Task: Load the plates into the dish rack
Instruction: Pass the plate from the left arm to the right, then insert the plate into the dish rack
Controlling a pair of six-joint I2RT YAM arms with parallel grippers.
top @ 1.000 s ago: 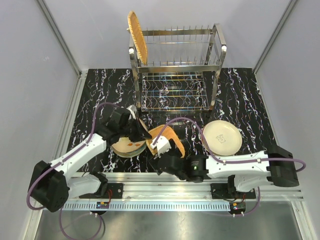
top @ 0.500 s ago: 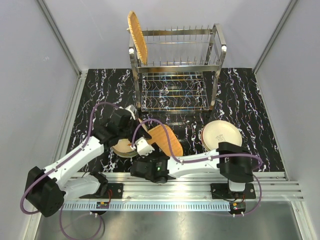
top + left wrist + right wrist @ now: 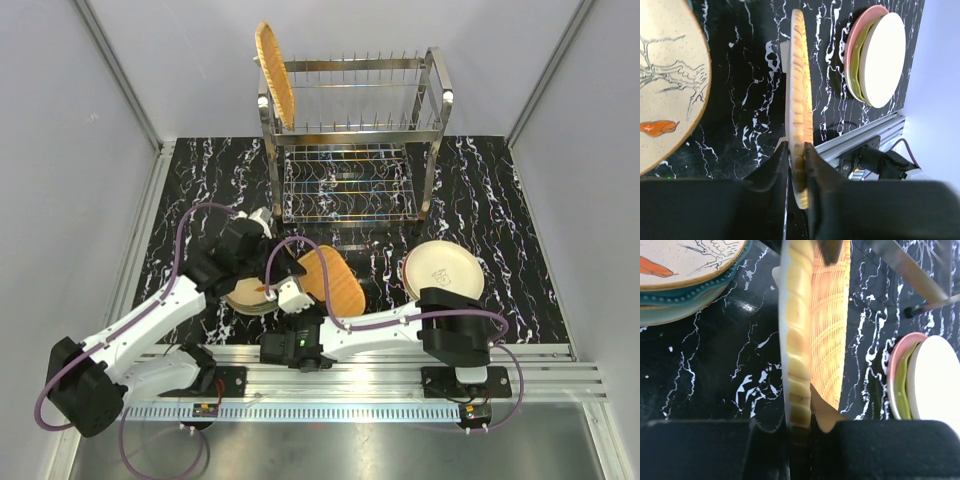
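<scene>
An orange woven plate (image 3: 333, 280) hangs on edge above the table between both arms. My left gripper (image 3: 272, 264) is opening around its rim; in the left wrist view the plate (image 3: 798, 85) stands upright between the dark fingers (image 3: 775, 170). My right gripper (image 3: 299, 290) is shut on the near rim of the same plate (image 3: 799, 355). A second orange woven plate (image 3: 274, 75) stands in the top left slot of the dish rack (image 3: 350, 135). A bird-print plate (image 3: 245, 295) tops the left stack, and a cream plate (image 3: 443, 272) tops the right stack.
The left stack (image 3: 685, 295) has teal and pale green plates under the bird-print one (image 3: 670, 85). The right stack (image 3: 875, 60) shows pink and yellow-green rims. An aluminium rail (image 3: 400, 358) runs along the near table edge. Grey walls enclose the black marbled table (image 3: 480, 190).
The right arm folded in leftward and its jaws closed on the orange plate's near rim. The left gripper began to open, and the plate barely shifted.
</scene>
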